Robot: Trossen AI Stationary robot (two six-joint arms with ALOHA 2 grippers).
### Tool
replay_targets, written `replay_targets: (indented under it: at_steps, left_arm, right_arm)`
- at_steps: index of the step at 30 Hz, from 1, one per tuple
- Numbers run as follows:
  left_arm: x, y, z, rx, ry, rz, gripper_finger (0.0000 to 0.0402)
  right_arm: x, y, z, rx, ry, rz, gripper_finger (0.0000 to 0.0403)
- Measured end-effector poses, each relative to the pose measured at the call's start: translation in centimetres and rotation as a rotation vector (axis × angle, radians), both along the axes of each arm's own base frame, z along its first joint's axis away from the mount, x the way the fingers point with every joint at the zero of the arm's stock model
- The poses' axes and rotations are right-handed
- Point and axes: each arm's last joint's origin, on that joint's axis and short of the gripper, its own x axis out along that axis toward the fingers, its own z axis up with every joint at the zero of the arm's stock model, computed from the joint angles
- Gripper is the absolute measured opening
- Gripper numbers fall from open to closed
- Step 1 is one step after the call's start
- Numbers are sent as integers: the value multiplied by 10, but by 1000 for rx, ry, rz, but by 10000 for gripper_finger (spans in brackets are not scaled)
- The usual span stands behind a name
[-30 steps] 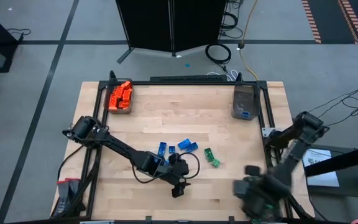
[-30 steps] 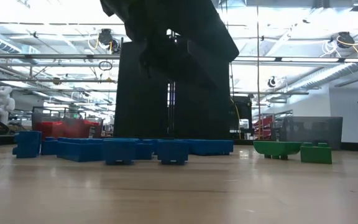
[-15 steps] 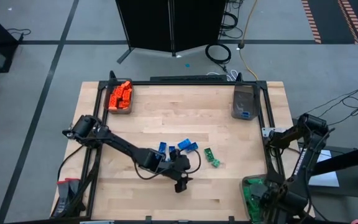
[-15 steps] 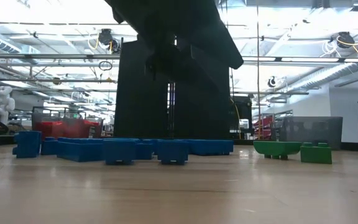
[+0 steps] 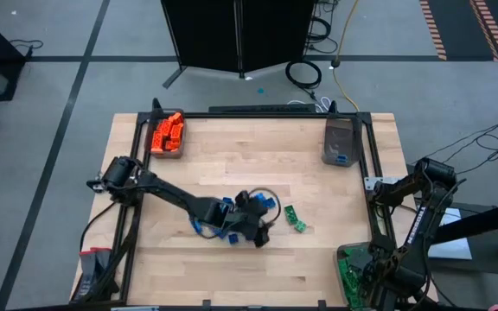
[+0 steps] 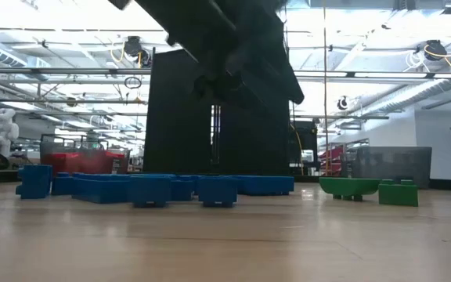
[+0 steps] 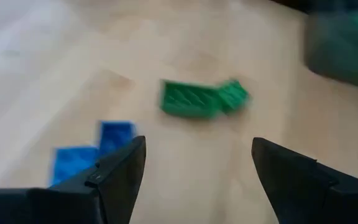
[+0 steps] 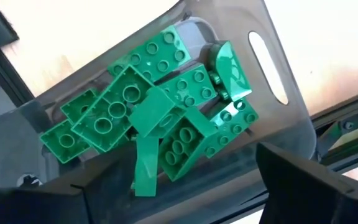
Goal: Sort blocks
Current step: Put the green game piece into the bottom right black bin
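Note:
Loose blue blocks (image 5: 262,203) and two green blocks (image 5: 295,218) lie flat on the wooden table's middle. My left gripper (image 5: 260,235) hovers open just near of them, above the table. Its wrist view shows the green blocks (image 7: 201,99) ahead of the fingers and blue blocks (image 7: 98,152) beside one finger. My right gripper (image 8: 191,202) stands open above the green bin (image 5: 351,272) at the near right corner. Several green blocks (image 8: 166,118) lie heaped in that bin, and a narrow one (image 8: 145,168) leans on the pile.
A bin of orange blocks (image 5: 167,134) stands at the far left corner. A grey bin with blue blocks (image 5: 340,142) stands at the far right. In the low view the blue blocks (image 6: 155,188) and green blocks (image 6: 366,188) sit in a row, the left arm (image 6: 225,47) above them.
My left gripper has moved from the near middle toward the far edge, up to the blue and green blocks, and has turned toward the right. My right arm has swung toward the near right corner and settled over the green bin.

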Motion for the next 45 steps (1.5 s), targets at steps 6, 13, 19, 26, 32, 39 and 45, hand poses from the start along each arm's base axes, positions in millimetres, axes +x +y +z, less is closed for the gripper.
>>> replay_targets:
  at_steps: [6, 13, 19, 26, 32, 39, 45]
  left_arm:
    - [14, 30, 8, -25, -103, 77, 295]
    - [33, 80, 24, -165, -300, 98, 295]
    - [42, 86, 39, 243, -202, -325, 295]
    - [61, 85, 58, 515, -172, -470, 295]
    - [91, 84, 31, 559, -129, -601, 295]
    - [102, 79, -13, 507, 18, -751, 295]
    - [96, 67, -32, 540, 115, -939, 295]
  right_arm:
    - [0, 0, 0, 0, -2, -10, 316]
    - [2, -1, 0, -20, -52, -26, 315]
    - [3, -1, 0, -24, -66, -26, 315]
    - [4, 0, 0, -19, -73, -59, 315]
    - [4, 0, 0, -11, -79, -84, 315]
    - [5, 2, 0, 7, -89, -108, 315]
    - [5, 3, 0, 11, -90, -111, 315]
